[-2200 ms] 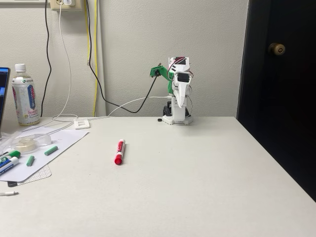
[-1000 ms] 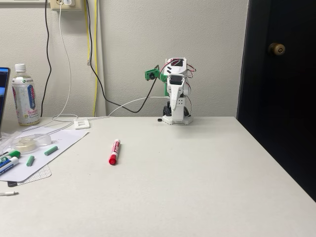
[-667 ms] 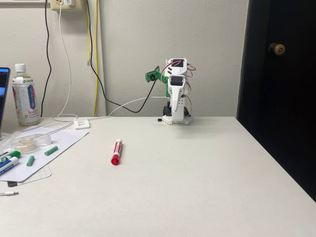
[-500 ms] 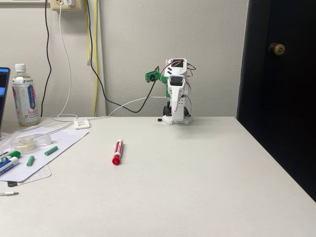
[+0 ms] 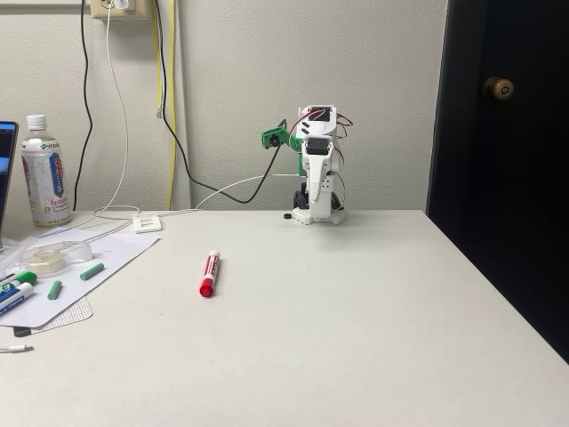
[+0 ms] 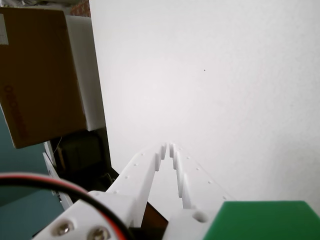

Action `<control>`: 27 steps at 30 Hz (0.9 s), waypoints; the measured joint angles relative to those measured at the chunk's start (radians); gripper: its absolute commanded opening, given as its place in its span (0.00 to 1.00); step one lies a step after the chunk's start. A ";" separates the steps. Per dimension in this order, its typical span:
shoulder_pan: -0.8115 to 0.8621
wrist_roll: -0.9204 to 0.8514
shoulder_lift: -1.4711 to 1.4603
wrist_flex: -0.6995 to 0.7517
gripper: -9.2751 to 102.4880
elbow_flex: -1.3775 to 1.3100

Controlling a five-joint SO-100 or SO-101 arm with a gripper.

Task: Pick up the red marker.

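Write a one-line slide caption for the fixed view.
Red marker lies alone mid-table while the folded arm's gripper points down near the wall.

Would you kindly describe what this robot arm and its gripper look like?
The arm is small, built of white plastic with green parts and thin red and black wires. In the wrist view the gripper has two white notched fingers dotted with small holes.

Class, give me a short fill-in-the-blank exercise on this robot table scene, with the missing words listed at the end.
1. The red marker lies on the ____.
2. In the wrist view the gripper has its fingers ____.
3. The bottle stands at the table's ____ edge in the fixed view.
4. The arm stands at the table's far side, by the ____.

Missing words: table; shut; left; wall
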 measured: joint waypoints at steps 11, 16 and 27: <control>0.000 0.000 0.000 -0.003 0.08 0.000; 0.000 0.000 -0.009 -0.003 0.08 0.000; 0.000 0.041 -0.060 -0.009 0.08 -0.057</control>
